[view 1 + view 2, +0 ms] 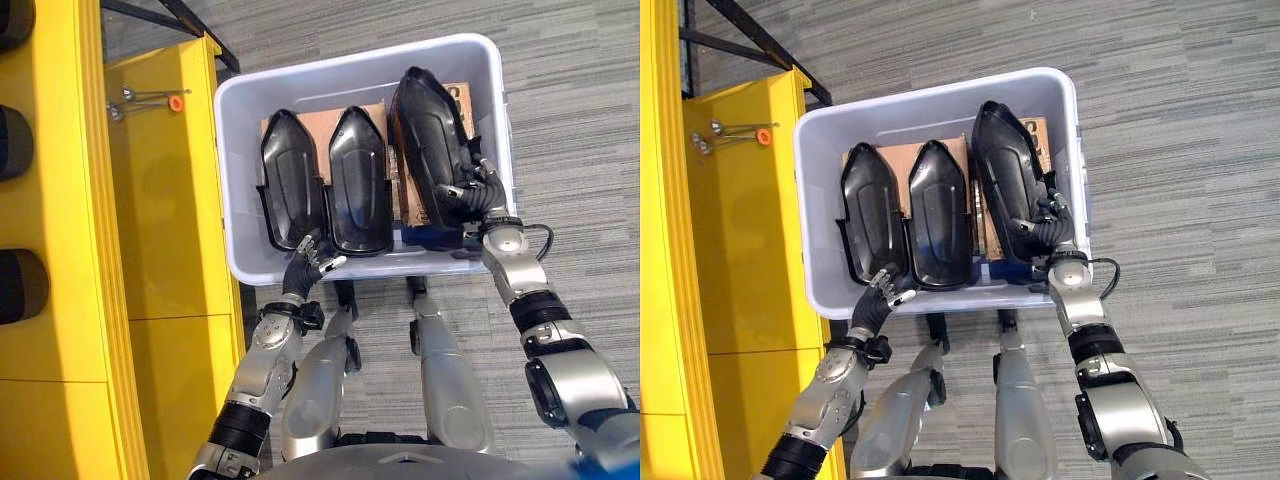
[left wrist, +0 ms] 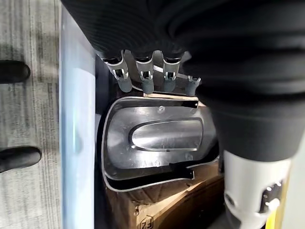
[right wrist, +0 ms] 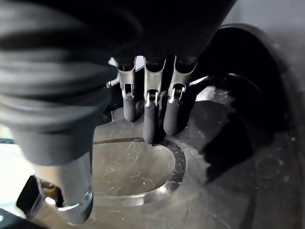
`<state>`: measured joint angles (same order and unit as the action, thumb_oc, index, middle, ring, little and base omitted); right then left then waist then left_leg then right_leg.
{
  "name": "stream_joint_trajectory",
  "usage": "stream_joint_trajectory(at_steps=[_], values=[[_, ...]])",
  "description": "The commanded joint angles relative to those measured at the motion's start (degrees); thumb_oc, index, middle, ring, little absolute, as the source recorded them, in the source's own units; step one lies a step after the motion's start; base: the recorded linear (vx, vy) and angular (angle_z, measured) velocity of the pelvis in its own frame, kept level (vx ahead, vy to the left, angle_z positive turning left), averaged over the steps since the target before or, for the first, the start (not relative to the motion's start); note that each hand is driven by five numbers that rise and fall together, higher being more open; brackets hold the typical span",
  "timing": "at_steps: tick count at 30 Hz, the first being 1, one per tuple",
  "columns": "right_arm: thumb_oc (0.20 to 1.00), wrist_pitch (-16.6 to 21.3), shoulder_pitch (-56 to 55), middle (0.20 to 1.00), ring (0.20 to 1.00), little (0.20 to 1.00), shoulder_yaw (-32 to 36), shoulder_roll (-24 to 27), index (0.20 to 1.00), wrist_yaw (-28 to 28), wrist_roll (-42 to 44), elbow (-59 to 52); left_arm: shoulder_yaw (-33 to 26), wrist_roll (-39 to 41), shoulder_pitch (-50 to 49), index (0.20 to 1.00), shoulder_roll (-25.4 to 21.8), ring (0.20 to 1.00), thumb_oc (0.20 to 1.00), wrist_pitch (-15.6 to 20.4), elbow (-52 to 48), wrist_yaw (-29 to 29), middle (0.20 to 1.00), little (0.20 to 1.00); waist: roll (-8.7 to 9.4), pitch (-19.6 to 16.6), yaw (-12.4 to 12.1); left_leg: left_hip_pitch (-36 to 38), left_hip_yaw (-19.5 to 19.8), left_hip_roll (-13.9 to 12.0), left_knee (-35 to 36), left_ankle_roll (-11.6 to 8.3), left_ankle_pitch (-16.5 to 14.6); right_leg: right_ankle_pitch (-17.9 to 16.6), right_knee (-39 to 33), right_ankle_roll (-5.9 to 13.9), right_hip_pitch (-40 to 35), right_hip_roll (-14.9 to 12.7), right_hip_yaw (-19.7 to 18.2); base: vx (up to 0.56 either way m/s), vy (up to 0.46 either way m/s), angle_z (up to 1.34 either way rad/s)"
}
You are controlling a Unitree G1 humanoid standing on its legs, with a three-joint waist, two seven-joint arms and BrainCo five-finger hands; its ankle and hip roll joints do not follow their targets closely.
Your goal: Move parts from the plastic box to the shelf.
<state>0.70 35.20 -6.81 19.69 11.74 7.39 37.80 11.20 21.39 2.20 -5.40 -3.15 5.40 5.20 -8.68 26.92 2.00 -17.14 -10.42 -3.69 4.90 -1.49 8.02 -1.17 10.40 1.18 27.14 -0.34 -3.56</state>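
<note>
Three black parts stood on cardboard point(image 1: 360, 108) inside the plastic box point(image 1: 232, 180), beside the yellow shelf point(image 1: 165, 200). The right hand point(image 1: 470, 190) held its open fingers point(image 3: 150, 121) against the right part point(image 1: 425, 140), tilting it up, likely for lifting. The left hand point(image 1: 312, 258) rested at the box's near wall, fingers point(image 2: 147, 83) relaxed, by the left part point(image 1: 288, 180).

The plastic box point(image 1: 240, 150) is pale, translucent plastic with a smooth, faintly shiny wall. Inside it, three black parts point(image 1: 357, 180) look like moulded plastic, glossy and reflective; the one at 3 o'clock point(image 3: 143, 176) shows fine scratches up close. Under them lies matt brown cardboard point(image 1: 350, 110). The yellow shelf point(image 1: 170, 200) at 9 o'clock looks painted and smooth, with a satin sheen. The floor point(image 1: 580, 120) is grey, ribbed carpet.
</note>
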Motion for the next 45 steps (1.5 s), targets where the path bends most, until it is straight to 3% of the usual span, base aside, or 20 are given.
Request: stream_joint_trajectory(at_steps=[1,13,18,23,29,45], values=[[1.0,-1.26,-2.4,1.0,1.0,1.0,-3.42,-2.89,1.0,-1.83,-1.26,2.74,0.87,0.23,-0.17,1.0,-1.78,1.0,1.0,2.53,-4.42,0.44,1.0,1.0,3.59,-0.33,-1.21,0.48,1.52,3.57,0.1,-2.16,-2.25,-10.99,-15.4,4.27,-6.71,-5.08,2.67,0.0,0.0,0.0],[1.0,-1.8,-7.32,1.0,1.0,1.0,-5.58,-6.1,1.0,-5.95,-2.35,-1.7,-0.93,-0.34,1.22,1.0,-0.79,1.0,1.0,2.95,-2.18,1.6,1.0,1.0,4.96,-0.15,-0.79,1.02,2.06,3.56,0.1,-2.04,-2.54,-10.56,-15.4,4.25,-7.24,-4.96,3.03,0.0,0.0,0.0],[1.0,-1.59,-9.54,1.0,1.0,1.0,-3.92,-6.43,1.0,-5.52,-2.8,-9.07,-1.77,-0.33,1.54,1.0,-0.62,1.0,1.0,3.02,-1.47,2.2,1.0,1.0,5.32,-0.15,-0.34,1.02,2.15,3.51,0.1,-2.04,-2.68,-10.39,-15.4,4.29,-7.17,-4.95,3.23,0.01,-0.002,0.04],[1.0,0.71,-12.63,1.0,1.0,1.0,0.59,-8.22,1.0,-4.7,-1.62,-26.86,-2.46,-1.29,2.67,1.0,-0.68,1.0,1.0,3.2,-1.5,3.17,1.0,1.0,6.76,0.12,0.95,1.59,1.86,3.3,0.1,-1.89,-3.0,-10.17,-15.4,4.39,-7.46,-4.67,3.05,0.01,-0.004,-0.01],[1.0,1.95,-14.19,1.0,1.0,1.0,2.01,-10.12,1.0,-4.96,0.88,-34.67,-1.86,-1.32,2.54,1.0,-0.99,1.0,1.0,3.11,-1.14,3.25,1.0,1.0,7.23,0.15,1.61,2.05,1.62,3.23,0.1,-1.85,-3.04,-10.05,-15.4,4.35,-7.79,-4.67,2.99,0.0,0.0,0.0],[1.0,2.78,-12.65,1.0,1.0,1.0,5.59,-6.64,1.0,0.69,-5.44,-37.04,-1.45,-1.82,2.38,1.0,-1.28,1.0,1.0,3.18,-2.06,4.2,1.0,1.0,6.79,0.69,2.03,2.26,1.59,3.36,0.1,-1.69,-3.31,-10.1,-15.4,4.16,-7.7,-4.67,2.85,0.0,-0.001,-0.01]])
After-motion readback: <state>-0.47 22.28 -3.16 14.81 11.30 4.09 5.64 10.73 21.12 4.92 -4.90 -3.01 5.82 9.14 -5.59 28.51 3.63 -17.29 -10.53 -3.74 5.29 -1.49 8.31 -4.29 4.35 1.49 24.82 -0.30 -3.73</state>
